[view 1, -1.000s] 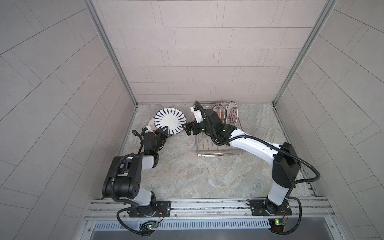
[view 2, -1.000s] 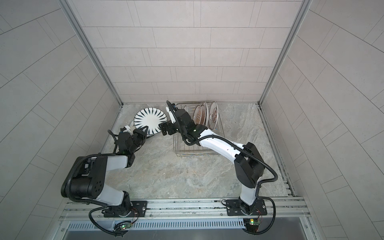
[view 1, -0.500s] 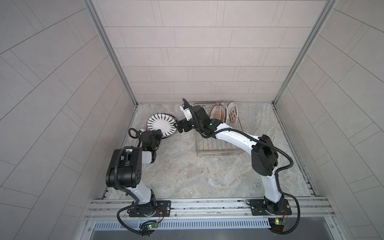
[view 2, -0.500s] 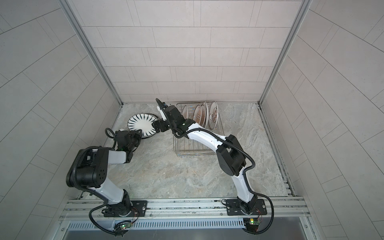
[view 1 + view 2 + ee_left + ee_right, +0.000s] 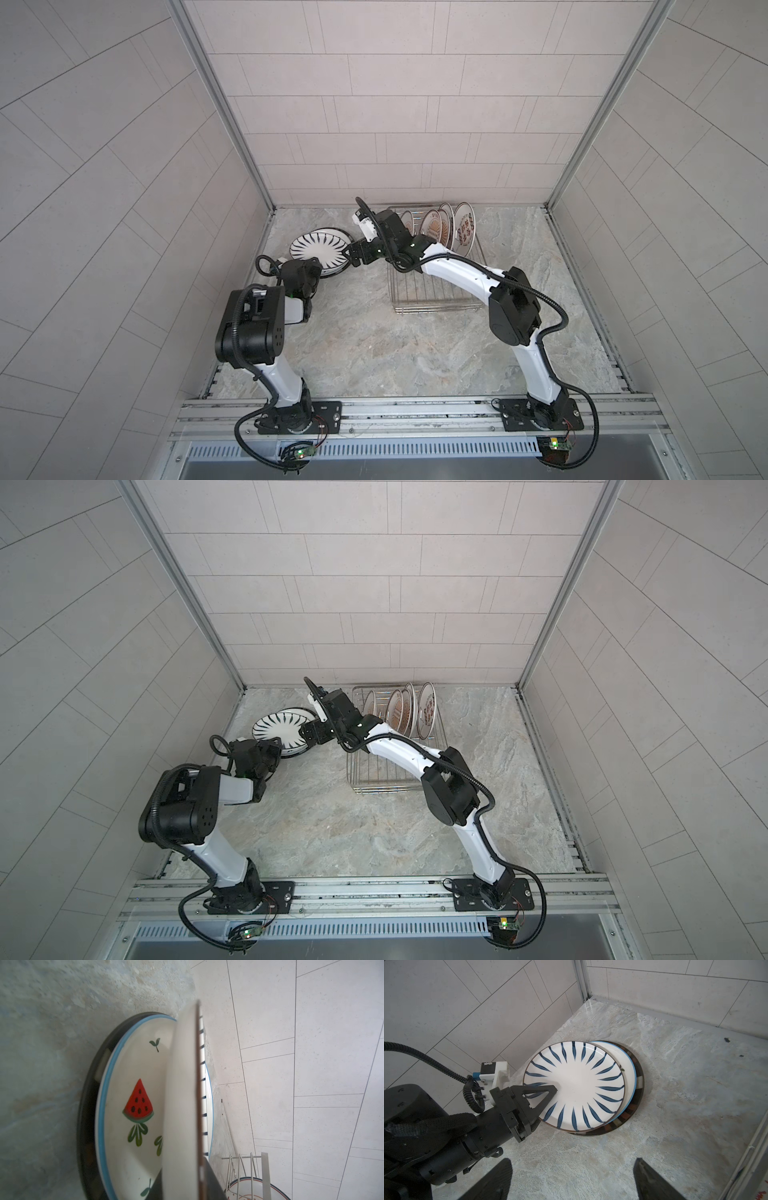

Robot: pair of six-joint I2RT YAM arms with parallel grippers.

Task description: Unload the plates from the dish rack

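Step in hand: put striped plate (image 5: 577,1084) on pile.
Left end effector (image 5: 553,1093) grasps its rim, one finger on top.
Plate tilted over watermelon plate (image 5: 133,1084); dark-rimmed plate (image 5: 638,1084) at bottom of pile, on bench (image 5: 675,1105), near wall.
Right end effector (image 5: 571,1184) spread wide, holds nothing, hangs just beside pile.
Dish rack (image 5: 436,291) well apart from pile; other plates (image 5: 440,226) stand upright in it.
Next, I think: left lets go gently and slides out flat, right reaches to rack for next plate.
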